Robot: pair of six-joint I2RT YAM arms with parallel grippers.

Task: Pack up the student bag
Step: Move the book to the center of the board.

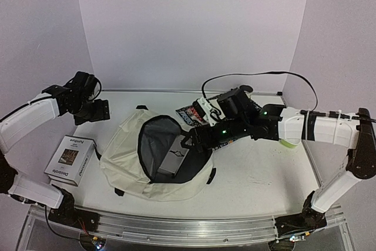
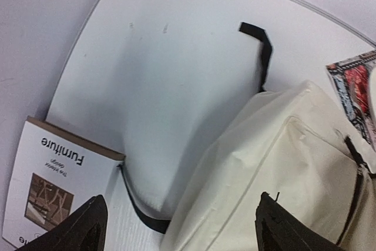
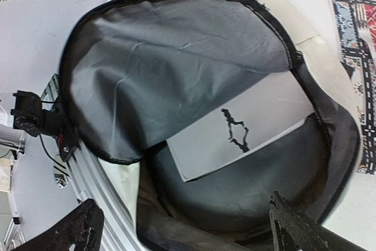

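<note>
The cream student bag point(image 1: 126, 160) lies flat mid-tabletop point(image 1: 258, 174), mouth gaping for loading, with my right gripper point(image 1: 197, 139) spread and empty at that mouth over a grey book point(image 1: 172, 158) inside, and my left gripper point(image 1: 100, 111), also spread and empty, beside the bag's far-left edge near a waiting Furniture book point(image 1: 71, 158).

"Furniture" book point(image 1: 70, 159) lies flat at desk point(image 1: 258, 174) left edge; colourful placemat point(image 1: 191, 114) sits further back, mid-desk.

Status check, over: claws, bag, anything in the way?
Left claw open, empty, raised left of student bag. Right claw open, empty, over its mouth. Bag unzipped, grey book inside. Furniture book lies beside it; nothing blocking the mouth.
</note>
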